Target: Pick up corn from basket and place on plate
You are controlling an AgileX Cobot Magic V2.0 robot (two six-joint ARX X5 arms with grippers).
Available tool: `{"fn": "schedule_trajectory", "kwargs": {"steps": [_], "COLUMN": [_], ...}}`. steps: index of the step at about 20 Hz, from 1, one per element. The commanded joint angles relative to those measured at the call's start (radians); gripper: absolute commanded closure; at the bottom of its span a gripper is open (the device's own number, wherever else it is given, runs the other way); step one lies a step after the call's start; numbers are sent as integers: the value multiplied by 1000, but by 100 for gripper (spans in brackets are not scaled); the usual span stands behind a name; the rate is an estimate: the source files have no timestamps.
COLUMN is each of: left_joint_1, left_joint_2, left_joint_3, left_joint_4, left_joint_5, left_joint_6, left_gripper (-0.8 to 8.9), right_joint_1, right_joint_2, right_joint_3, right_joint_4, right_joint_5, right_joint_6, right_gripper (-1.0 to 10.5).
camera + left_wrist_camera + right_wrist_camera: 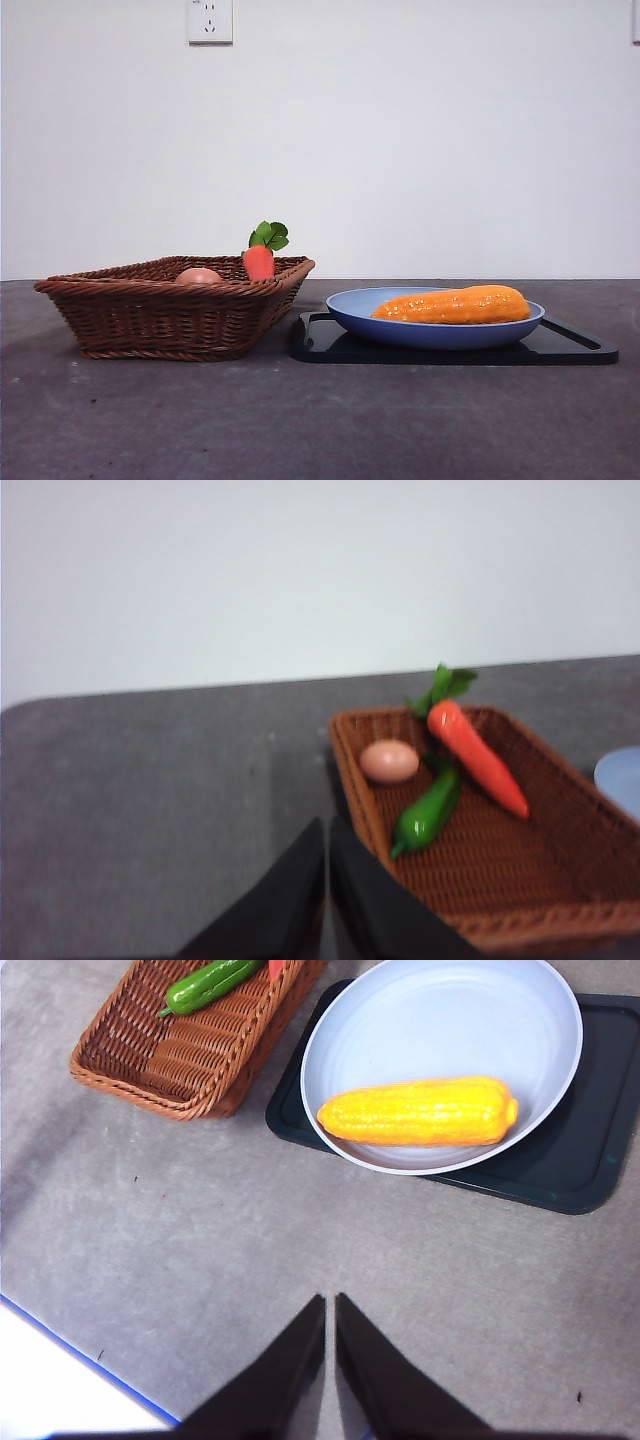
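Observation:
The corn [455, 305] lies on its side in the light-blue plate [350, 308], on the right of the front view; the right wrist view shows the corn [418, 1112] along the near side of the plate [440, 1010]. The brown wicker basket [150, 310] stands to the left of the plate and holds no corn. My right gripper [330, 1305] hangs shut above bare table, well apart from the plate. My left gripper [327, 830] is shut in the air, well back from the basket [560, 880]. Neither gripper shows in the front view.
A black tray [560, 345] lies under the plate. In the basket are a red-orange carrot with green leaves [475, 755], a green pepper [428, 812] and a pinkish-tan round item [389, 761]. A blue line [90, 1360] marks the table's edge near the right gripper.

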Motion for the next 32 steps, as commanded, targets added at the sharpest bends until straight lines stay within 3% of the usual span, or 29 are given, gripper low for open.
{"fn": "schedule_trajectory", "kwargs": {"steps": [1,12,29,32], "left_joint_1": [3,3,3,3], "left_joint_2": [-44,-101,-101,-101], "left_joint_3": [-50,-148,-148,-148], "left_joint_4": [2,-108,-95,-95], "left_joint_5": [-1,-1,-1,-1], "left_joint_6": [-12,-32,-31,-31], "left_gripper": [807,807,807,807], "right_joint_1": [4,4,4,-14], "right_joint_2": [6,6,6,-20], "right_joint_3": [5,5,5,5], "right_joint_4": [7,7,7,43], "right_joint_5": [1,2,2,40], "right_joint_6": [10,10,10,-54], "right_gripper": [945,945,945,945]}}
